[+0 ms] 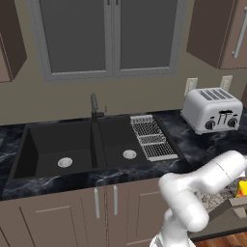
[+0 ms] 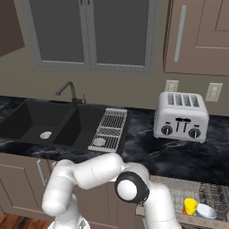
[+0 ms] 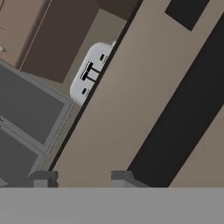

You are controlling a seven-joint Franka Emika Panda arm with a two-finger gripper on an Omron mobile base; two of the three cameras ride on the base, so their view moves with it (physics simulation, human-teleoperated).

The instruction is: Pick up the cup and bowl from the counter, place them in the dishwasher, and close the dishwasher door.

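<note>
Long black stone counter (image 1: 193, 149) with white marble veins spans both base views; its left and right ends are cut off by the frame edges. All places below are given relative to this counter.

Black double sink (image 1: 72, 147) is set into the counter, left of centre, with a dark curved tap (image 2: 67, 91) at its back edge. Small ribbed grey drying rack (image 1: 152, 137) lies over the sink's right edge.

White four-slot toaster (image 2: 181, 116) with dark knobs stands on the counter toward its right end, against the wall. In the hand view it shows partly hidden behind a taupe edge.

Dishwasher with grey wire-mesh rack (image 2: 210, 194) sits below the counter's right end, rack slid out; much of it is cut off at the frame bottom and covered by the white arm. In the rack: a yellow cup (image 2: 190, 205) and, touching beside it, a pale bowl (image 2: 206, 211), bowl partly cut off. In the left base view only a yellow-orange scrap is seen there, hard to make out.

Flat taupe-brown dishwasher door (image 3: 131, 100) lies close in front of the hand camera.

Gripper (image 3: 81, 178): two dark tips stand partly apart with nothing seen between them; whether they grip anything I cannot tell.
</note>
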